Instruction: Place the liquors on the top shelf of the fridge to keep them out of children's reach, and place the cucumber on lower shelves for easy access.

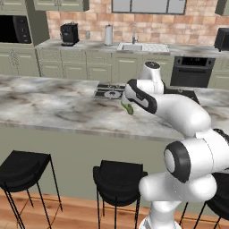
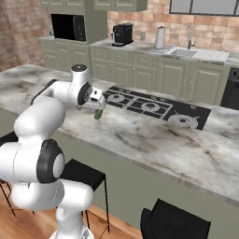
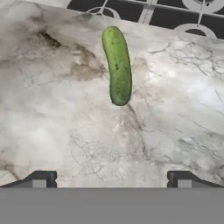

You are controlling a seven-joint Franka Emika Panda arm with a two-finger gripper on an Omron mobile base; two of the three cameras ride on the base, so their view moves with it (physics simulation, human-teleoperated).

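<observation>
The cucumber [image 3: 117,65] lies flat on the marble counter [image 3: 57,122], close to the black stove top [image 3: 175,17] set into the counter. In the hand view I can see all of it, green and a little bent, with nothing touching it. From the left base view the robot's white arm [image 1: 179,112] hides little of the cucumber, and most of it shows below the hand. From the right base view it is also a small green bit under the hand.

The claw [image 3: 112,181] hangs above the counter. Its two dark tips [image 3: 41,179] stand far apart at the bottom of the hand view, and nothing is between them. The cucumber is farther out in front of the tips, not touching them.

The stove top is cut off at the top of the hand view, so I only see parts of its ring marks.

At the back wall there is a black coffee machine [image 2: 123,34], a silver can-shaped thing [image 2: 160,37] and a sink [image 2: 196,53] with a tap. They are small and blurry. I cannot read any words or labels anywhere.

Black stools [image 1: 117,181] stand under the near side of the counter. One stool at the right is partly hidden by the robot's body in the left base view.
</observation>
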